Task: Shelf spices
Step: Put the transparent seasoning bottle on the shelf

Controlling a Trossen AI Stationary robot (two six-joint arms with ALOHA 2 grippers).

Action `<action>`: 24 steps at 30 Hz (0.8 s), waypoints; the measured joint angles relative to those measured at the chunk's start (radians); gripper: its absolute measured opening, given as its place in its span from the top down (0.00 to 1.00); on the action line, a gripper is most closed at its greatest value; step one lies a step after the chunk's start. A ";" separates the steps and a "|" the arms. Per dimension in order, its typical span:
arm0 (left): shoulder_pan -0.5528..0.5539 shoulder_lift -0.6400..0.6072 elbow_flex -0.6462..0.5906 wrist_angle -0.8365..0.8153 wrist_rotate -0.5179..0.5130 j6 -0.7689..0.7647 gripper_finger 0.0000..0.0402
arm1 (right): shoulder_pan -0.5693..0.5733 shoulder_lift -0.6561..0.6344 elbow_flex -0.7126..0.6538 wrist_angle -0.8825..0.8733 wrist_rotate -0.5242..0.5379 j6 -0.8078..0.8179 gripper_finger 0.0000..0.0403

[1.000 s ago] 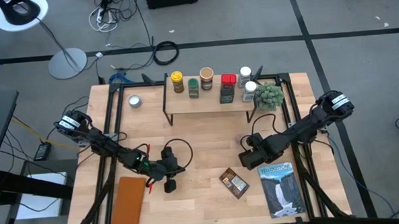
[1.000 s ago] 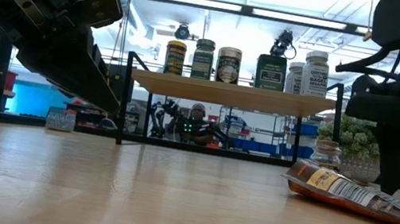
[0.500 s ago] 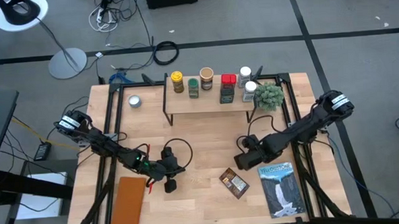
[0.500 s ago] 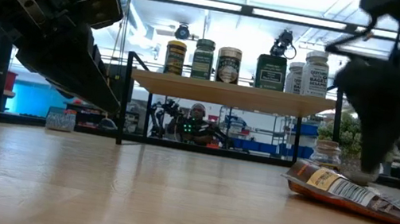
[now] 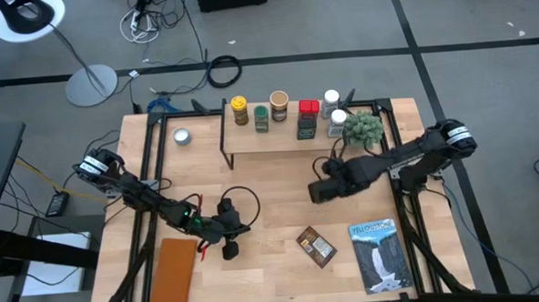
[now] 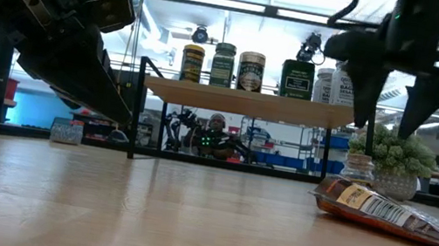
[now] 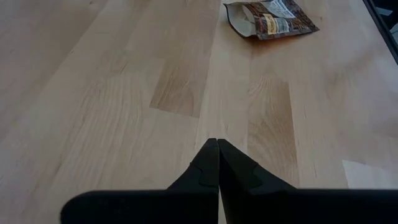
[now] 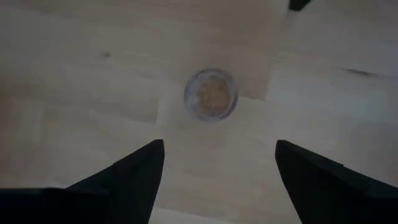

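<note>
The shelf [image 5: 269, 140], a wooden plank on black legs, stands at the table's far side and carries several spices [image 5: 278, 106] with yellow, green, tan, red and white tops. A small clear jar [image 8: 211, 94] stands upright on the table. My right gripper [image 8: 219, 149] hangs open above it, one finger to each side, well clear of it [image 6: 387, 130]. A flat brown packet [image 5: 316, 246] lies on the table nearer the front. My left gripper [image 5: 228, 250] is shut, low over the table at the front left, with nothing in it [image 7: 217, 146].
A blue-and-white book [image 5: 380, 254] lies at the front right and a brown board [image 5: 175, 275] at the front left. A small potted plant [image 5: 363, 129] stands by the shelf's right end. A round silver tin [image 5: 181, 136] sits at the far left.
My right gripper has risen from close above the table and moved toward the far edge and a little left, ending over the small jar. The jar, the packet and my left arm have stayed put.
</note>
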 joint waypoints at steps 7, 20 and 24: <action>0.000 0.000 0.000 0.000 0.008 0.000 0.99 | -0.122 0.002 0.000 0.007 -0.089 0.010 0.24; 0.000 0.000 0.000 0.002 0.012 0.000 0.99 | -0.166 0.121 0.000 0.077 -0.149 -0.042 0.24; 0.000 0.000 0.000 0.005 0.012 0.000 0.99 | -0.178 0.172 -0.001 0.114 -0.149 -0.066 0.24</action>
